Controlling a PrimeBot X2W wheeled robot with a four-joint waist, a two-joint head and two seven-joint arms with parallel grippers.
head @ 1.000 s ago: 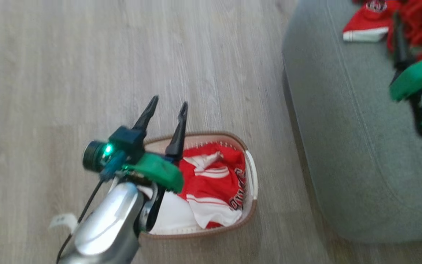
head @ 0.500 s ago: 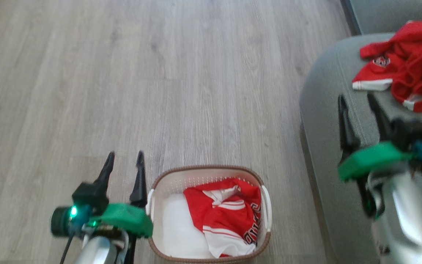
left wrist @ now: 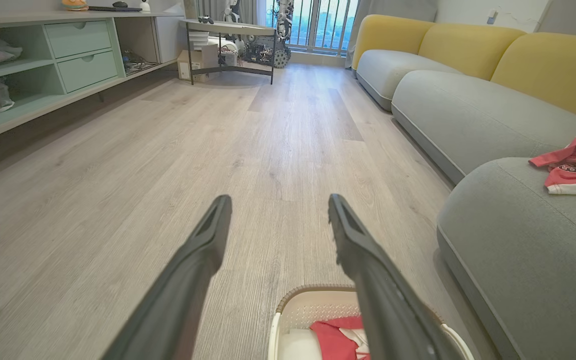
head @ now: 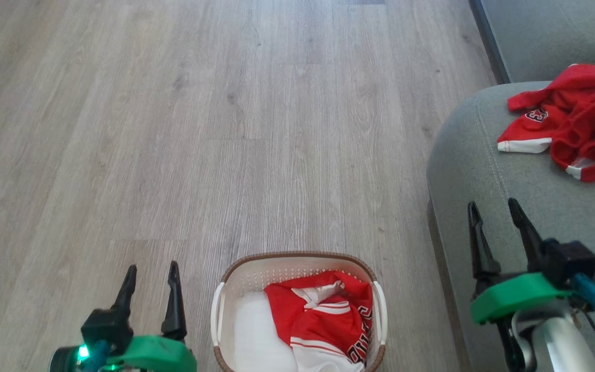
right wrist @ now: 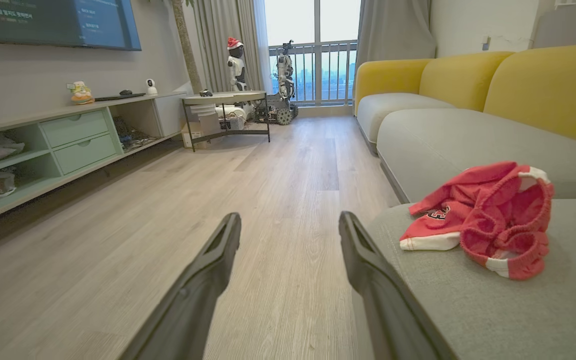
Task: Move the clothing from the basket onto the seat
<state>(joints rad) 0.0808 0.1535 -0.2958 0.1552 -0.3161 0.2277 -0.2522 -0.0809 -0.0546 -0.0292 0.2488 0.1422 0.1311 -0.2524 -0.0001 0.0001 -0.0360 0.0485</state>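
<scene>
The white basket (head: pixel 225 289) (left wrist: pixel 313 305) with a brown rim stands on the floor at the head view's bottom centre. Red clothing with white stripes and lettering (head: pixel 323 320) (left wrist: pixel 335 340) lies crumpled in its right half. Red shorts (head: pixel 571 119) (right wrist: pixel 488 220) (left wrist: pixel 575 167) lie on the grey-green seat (head: pixel 483 170) (right wrist: pixel 493 310) at the right. My left gripper (head: pixel 153 274) (left wrist: pixel 278 210) stands open over the floor, left of the basket, holding nothing. Above the seat's front edge, my right gripper (head: pixel 494 212) (right wrist: pixel 290 225) is open and empty.
Pale wood floor (head: pixel 225 129) stretches ahead. A long sofa with yellow backs (right wrist: pixel 468 80) runs along the right. A green low shelf unit (right wrist: pixel 68 140) lines the left wall. A small round table (right wrist: pixel 225 97) and robot figures stand far off by the window.
The head camera has swung, so the whole picture shifted. Both grippers have dropped lower in the view, the left one off the basket to its left. Both stay open.
</scene>
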